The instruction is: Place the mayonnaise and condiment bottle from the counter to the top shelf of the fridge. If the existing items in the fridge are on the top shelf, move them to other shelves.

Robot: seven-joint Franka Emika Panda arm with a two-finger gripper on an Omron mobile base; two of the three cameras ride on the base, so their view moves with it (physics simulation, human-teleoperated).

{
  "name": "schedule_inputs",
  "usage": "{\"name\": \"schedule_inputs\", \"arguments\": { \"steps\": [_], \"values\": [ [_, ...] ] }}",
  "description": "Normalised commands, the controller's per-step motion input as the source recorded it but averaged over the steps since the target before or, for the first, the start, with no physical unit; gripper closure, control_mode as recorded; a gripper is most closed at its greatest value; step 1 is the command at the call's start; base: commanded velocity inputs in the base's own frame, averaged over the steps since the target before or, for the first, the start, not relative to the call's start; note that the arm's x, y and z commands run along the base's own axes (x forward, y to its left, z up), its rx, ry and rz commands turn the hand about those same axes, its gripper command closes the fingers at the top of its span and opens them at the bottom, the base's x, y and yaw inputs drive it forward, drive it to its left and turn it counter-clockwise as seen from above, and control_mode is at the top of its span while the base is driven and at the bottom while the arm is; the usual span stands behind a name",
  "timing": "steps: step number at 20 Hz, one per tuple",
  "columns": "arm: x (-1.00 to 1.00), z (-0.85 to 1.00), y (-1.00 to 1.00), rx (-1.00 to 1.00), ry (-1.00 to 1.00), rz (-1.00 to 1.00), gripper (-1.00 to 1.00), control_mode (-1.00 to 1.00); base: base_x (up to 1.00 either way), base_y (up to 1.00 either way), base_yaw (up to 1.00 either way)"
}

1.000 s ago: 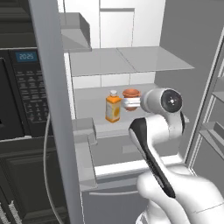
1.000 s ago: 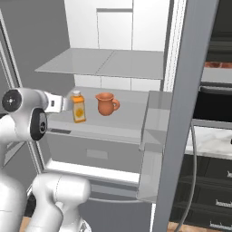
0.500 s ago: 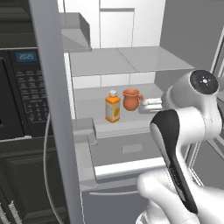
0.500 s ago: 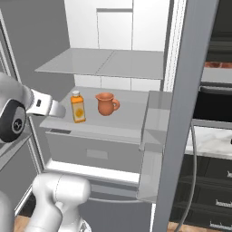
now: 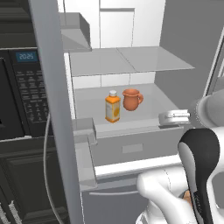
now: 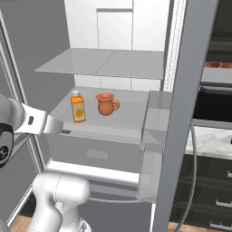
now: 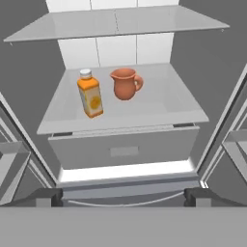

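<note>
Facing the open fridge (image 7: 29,72), we see our jaws spread wide, empty; bottle (image 7: 90,94) left of jug (image 7: 125,83).

Fridge (image 7: 34,58) open. Top shelf (image 7: 116,21) flat, pale grey. Lower shelf (image 7: 159,103) holds orange bottle (image 7: 90,94) with white cap, standing up, and small brown jug (image 7: 125,84) just beside it, handle pointing away from bottle. Drawer (image 7: 125,147) under shelf.

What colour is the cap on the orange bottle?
White; the cap on the orange bottle shows best in the hand view.
</note>
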Motion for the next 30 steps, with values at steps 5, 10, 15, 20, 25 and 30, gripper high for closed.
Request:
{"name": "schedule_inputs", "arguments": {
  "steps": [5,10,15,20,25,30],
  "values": [
    [-0.29,0.00,0.00,0.00,0.00,0.00,-1.00,1.00,-0.20,0.00,0.00],
    [0.00,0.00,0.00,0.00,0.00,0.00,-1.00,1.00,-1.00,0.00,0.00],
    [0.00,0.00,0.00,0.00,0.00,0.00,-1.00,1.00,-1.00,-0.22,-0.01],
    [0.00,0.00,0.00,0.00,0.00,0.00,-1.00,1.00,-0.90,-0.87,-0.40],
    [0.00,0.00,0.00,0.00,0.00,0.00,-1.00,1.00,-0.15,-1.00,-0.52],
    [0.00,0.00,0.00,0.00,0.00,0.00,-1.00,1.00,0.46,-0.99,-0.33]
  ]
}}
